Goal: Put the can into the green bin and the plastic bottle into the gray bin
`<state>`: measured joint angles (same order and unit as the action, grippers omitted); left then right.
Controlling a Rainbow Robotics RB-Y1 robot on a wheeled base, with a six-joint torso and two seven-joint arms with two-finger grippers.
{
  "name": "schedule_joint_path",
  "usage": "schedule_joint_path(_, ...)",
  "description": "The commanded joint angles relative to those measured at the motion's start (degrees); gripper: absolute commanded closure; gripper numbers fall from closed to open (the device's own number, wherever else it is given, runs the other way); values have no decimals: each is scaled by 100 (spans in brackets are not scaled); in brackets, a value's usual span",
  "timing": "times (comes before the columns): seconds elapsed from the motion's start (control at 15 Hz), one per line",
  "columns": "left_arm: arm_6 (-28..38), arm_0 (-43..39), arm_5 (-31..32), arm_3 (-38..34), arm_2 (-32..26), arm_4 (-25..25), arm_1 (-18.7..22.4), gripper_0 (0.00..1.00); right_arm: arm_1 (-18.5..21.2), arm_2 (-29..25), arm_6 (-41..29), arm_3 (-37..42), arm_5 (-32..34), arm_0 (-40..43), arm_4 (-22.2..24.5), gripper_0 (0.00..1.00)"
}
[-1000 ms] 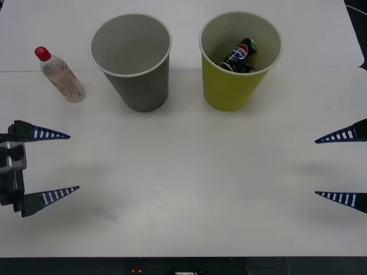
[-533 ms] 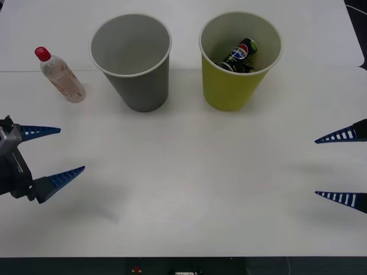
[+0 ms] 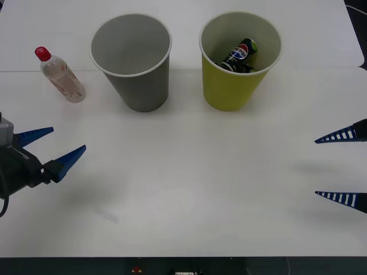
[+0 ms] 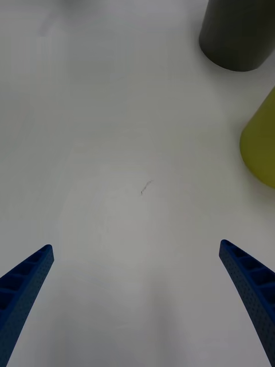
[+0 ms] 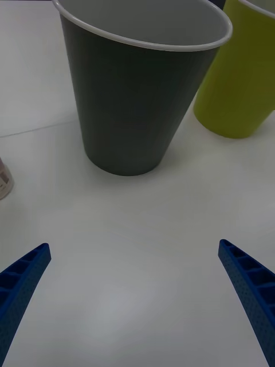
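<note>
The dark can [image 3: 239,55] lies inside the green bin [image 3: 229,89] at the back right of the table. Left of it stands the gray bin [image 3: 140,86], nothing showing inside. The plastic bottle [image 3: 60,75] with its red cap lies tilted on the table left of the gray bin, and its edge [image 5: 4,179] shows in the left wrist view. My left gripper [image 3: 60,146] is open at the left edge, in front of the bottle, holding nothing. It faces the gray bin [image 5: 132,109] and the green bin [image 5: 238,86]. My right gripper [image 3: 338,166] stays open at the right edge.
A seam in the white table [image 3: 189,189] runs across behind the bins. In the right wrist view, the gray bin's base [image 4: 238,37] and the green bin's side [image 4: 260,143] stand beyond a small dark mark [image 4: 145,187] on the table.
My left gripper has turned and swung toward the bins, its fingers moving up and closer together in the front view. The right gripper, bottle, can and bins have not moved.
</note>
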<state>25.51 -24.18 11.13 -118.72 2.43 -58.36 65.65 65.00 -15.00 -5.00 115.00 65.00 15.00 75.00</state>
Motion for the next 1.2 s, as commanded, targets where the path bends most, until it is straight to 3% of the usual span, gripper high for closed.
schedule_joint_path(0.07, 15, 221, -445, 226, 302, 343, 0, 0, 0, 0, 0, 0, 0, 0, 0, 0)
schedule_joint_path(0.53, 164, 538, -2484, 595, 1189, 475, 0, 0, 0, 0, 0, 0, 0, 0, 0, 0)
schedule_joint_path(0.93, 490, 1856, -2722, 1870, 1857, -228, -632, 0, 0, 0, 0, 0, 0, 0, 0, 0)
schedule_joint_path(1.2, 630, 2322, -2722, 2318, 1884, -527, -1089, 0, 0, 0, 0, 0, 0, 0, 0, 0)
